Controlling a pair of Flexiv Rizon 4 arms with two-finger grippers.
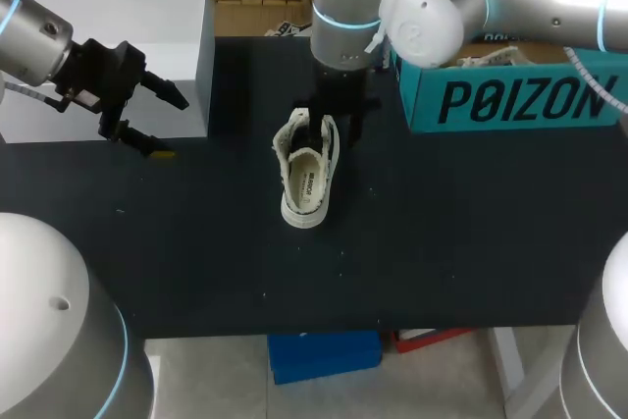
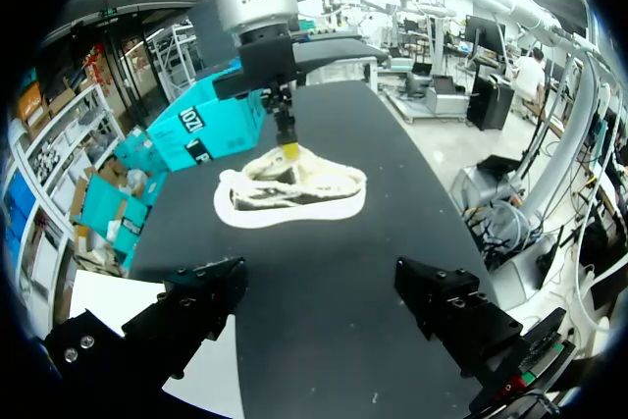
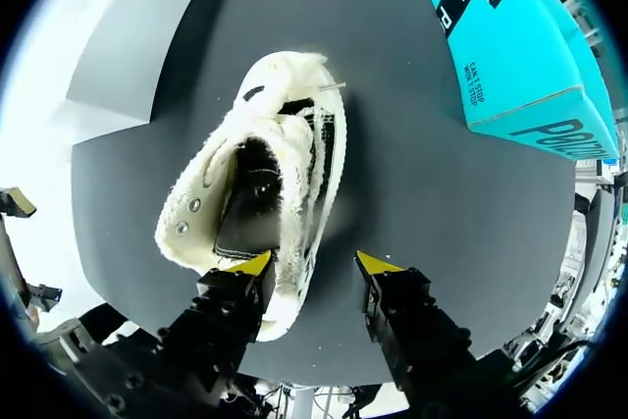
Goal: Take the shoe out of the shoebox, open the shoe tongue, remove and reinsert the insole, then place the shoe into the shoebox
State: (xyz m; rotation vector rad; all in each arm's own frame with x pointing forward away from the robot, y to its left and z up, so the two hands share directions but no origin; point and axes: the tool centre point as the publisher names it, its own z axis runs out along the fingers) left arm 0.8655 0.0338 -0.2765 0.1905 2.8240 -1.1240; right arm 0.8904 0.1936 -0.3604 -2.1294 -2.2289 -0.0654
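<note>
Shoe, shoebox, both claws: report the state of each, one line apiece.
shoe: out of the box, upright on its sole, mouth spread open.
insole: lying inside the shoe.
shoebox: standing apart from the shoe; top partly hidden.
left claw: open, empty.
right claw: open, straddling the shoe's side wall.

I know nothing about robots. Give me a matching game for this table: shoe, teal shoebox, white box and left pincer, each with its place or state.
Things:
1. shoe
2. teal shoebox
3. white box
4. left pincer

Places or states:
A. far right of the table
B. open, holding nothing
C. middle of the table, at the right pincer
D. far left of the table

Pairs: 1-C, 2-A, 3-D, 4-B
</note>
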